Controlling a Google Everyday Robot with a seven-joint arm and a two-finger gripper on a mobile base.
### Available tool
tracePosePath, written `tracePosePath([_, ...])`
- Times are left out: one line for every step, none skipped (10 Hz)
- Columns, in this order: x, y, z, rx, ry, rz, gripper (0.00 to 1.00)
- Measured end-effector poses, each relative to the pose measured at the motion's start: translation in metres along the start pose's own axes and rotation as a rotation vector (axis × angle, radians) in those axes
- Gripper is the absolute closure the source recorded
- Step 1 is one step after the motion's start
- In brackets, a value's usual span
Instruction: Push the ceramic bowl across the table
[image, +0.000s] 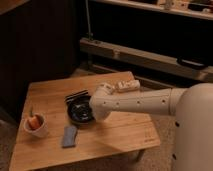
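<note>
The ceramic bowl (80, 112) is a glossy black shallow bowl near the middle of the light-brown wooden table (125, 135). My white arm reaches in from the right and its end covers the bowl's right edge. My gripper (96, 111) is at that edge, hidden behind the arm's end.
A white cup (36, 126) with orange contents stands at the table's left front. A grey-blue pad (69, 136) lies in front of the bowl. A dark striped flat object (76, 96) lies behind the bowl. A pale packet (129, 86) lies at the back right. A low shelf runs behind the table.
</note>
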Motion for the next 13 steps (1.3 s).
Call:
tracePosePath([0.002, -0.002, 0.0, 0.0, 0.001, -0.004, 1.0])
tracePosePath([0.007, -0.005, -0.001, 0.001, 0.003, -0.01, 1.0])
tracePosePath([0.009, -0.007, -0.001, 0.0, 0.003, -0.015, 1.0])
tracePosePath([0.012, -0.01, 0.0, 0.0, 0.004, -0.02, 1.0])
tracePosePath([0.017, -0.013, 0.001, 0.002, 0.004, -0.028, 1.0])
tracePosePath([0.024, -0.019, 0.002, 0.005, 0.006, -0.036, 1.0])
tracePosePath([0.029, -0.024, 0.003, 0.008, 0.007, -0.045, 1.0])
tracePosePath([0.034, -0.026, 0.004, 0.011, 0.006, -0.048, 1.0])
tracePosePath([0.04, -0.029, 0.006, 0.015, 0.007, -0.054, 1.0])
tracePosePath([0.044, -0.033, 0.007, 0.02, 0.007, -0.062, 1.0])
tracePosePath([0.046, -0.035, 0.008, 0.024, 0.006, -0.064, 1.0])
tracePosePath([0.049, -0.036, 0.009, 0.024, 0.005, -0.065, 1.0])
tracePosePath([0.055, -0.043, 0.012, 0.027, 0.004, -0.077, 1.0])
